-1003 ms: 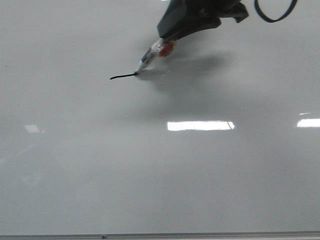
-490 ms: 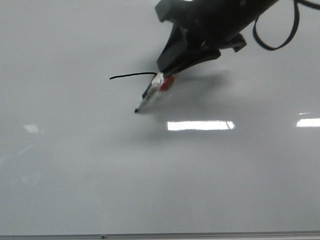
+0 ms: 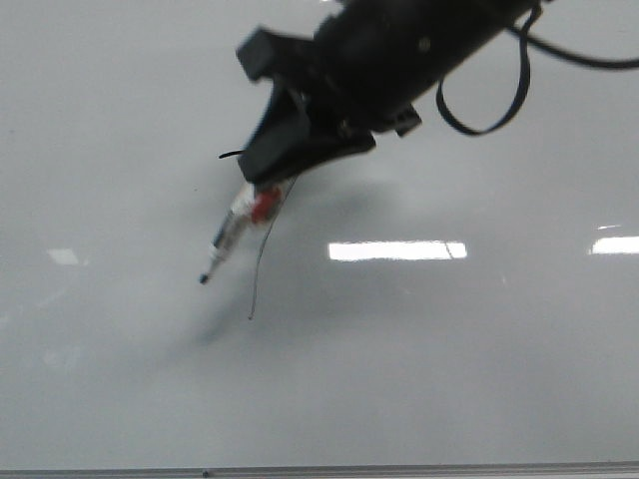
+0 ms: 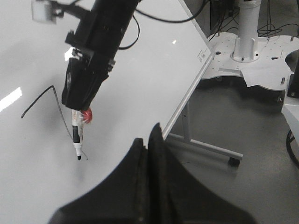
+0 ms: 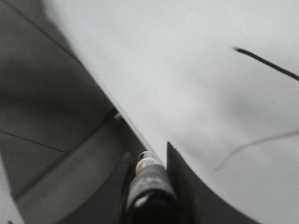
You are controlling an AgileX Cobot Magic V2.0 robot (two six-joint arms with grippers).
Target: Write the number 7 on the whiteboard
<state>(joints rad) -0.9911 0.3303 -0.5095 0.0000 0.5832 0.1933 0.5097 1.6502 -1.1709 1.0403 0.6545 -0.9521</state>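
Note:
The whiteboard (image 3: 449, 379) fills the front view. On it is the number 7 (image 3: 258, 264): its thin curved stem shows below my right gripper (image 3: 265, 180), and the top bar is mostly hidden behind the gripper. The right gripper is shut on a marker (image 3: 235, 225) with a black band, whose tip is left of the stem's lower end. The left wrist view shows the whole 7 (image 4: 37, 101), the marker (image 4: 77, 135) and the right gripper (image 4: 77, 105) over the board (image 4: 140, 60). My left gripper (image 4: 149, 135) is shut and empty, off the board's edge. The right wrist view shows the marker (image 5: 149, 172) between the jaws.
Bright rectangular light reflections (image 3: 397, 250) lie on the board. A grey edge strip (image 3: 399, 469) runs along the board's near side. In the left wrist view the board's stand leg with a caster (image 4: 205, 149) and a white pillar base (image 4: 247, 28) stand on the grey floor.
The right gripper has moved down and left with the marker, from the end of the top bar. The slanting stem has appeared, and the marker tip now lies left of its end.

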